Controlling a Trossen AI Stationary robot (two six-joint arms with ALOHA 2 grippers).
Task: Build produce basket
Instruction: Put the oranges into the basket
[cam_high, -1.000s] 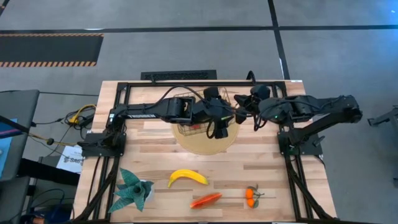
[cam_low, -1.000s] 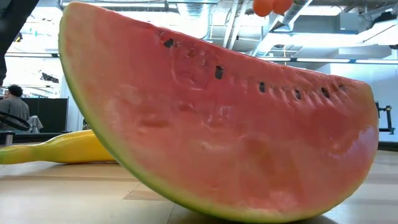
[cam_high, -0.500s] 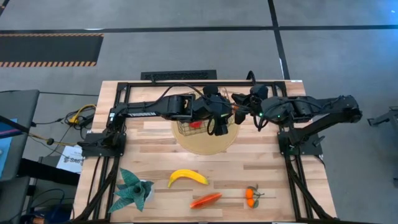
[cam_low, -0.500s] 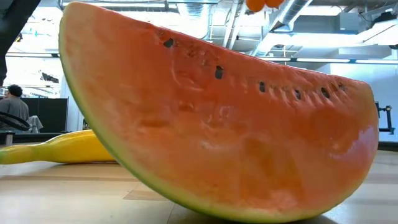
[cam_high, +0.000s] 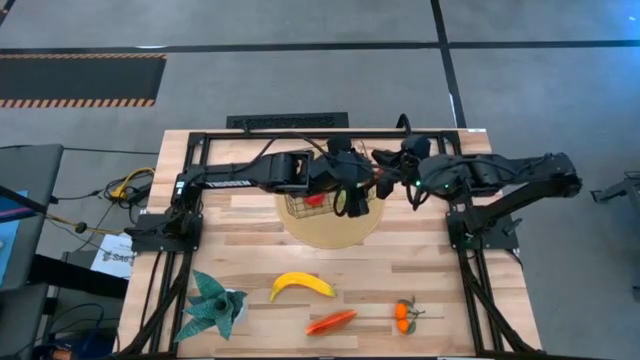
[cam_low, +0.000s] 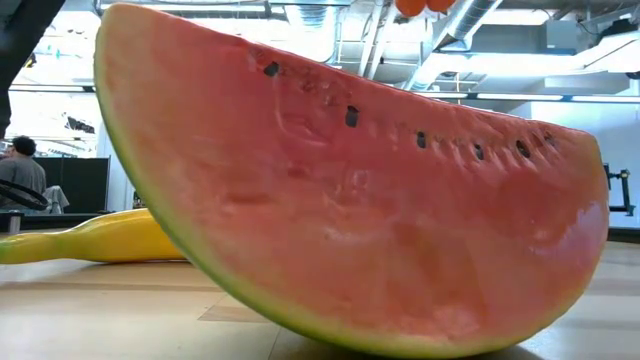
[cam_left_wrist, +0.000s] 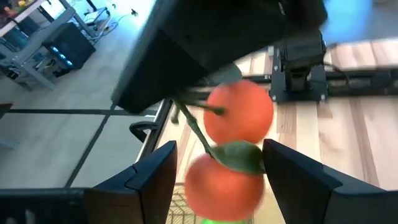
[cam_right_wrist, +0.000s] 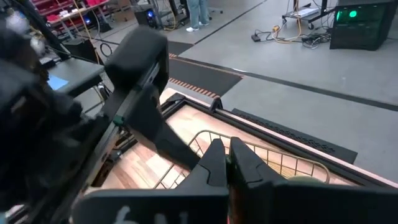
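From above, the left end effector (cam_high: 352, 205) and the right end effector (cam_high: 384, 183) meet over the basket (cam_high: 305, 203) at the worktop's (cam_high: 430, 270) far side. In the left wrist view, a tangerine cluster (cam_left_wrist: 233, 149) hangs between released fingers (cam_left_wrist: 149, 177). In the right wrist view, the fingers (cam_right_wrist: 214, 163) look clenched, the basket's rim beyond them.

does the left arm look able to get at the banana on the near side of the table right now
Probably yes. The banana lies alone on bare wood, nothing over it. The left gripper hovers at the basket, jaws open around a tangerine cluster held by the right gripper.
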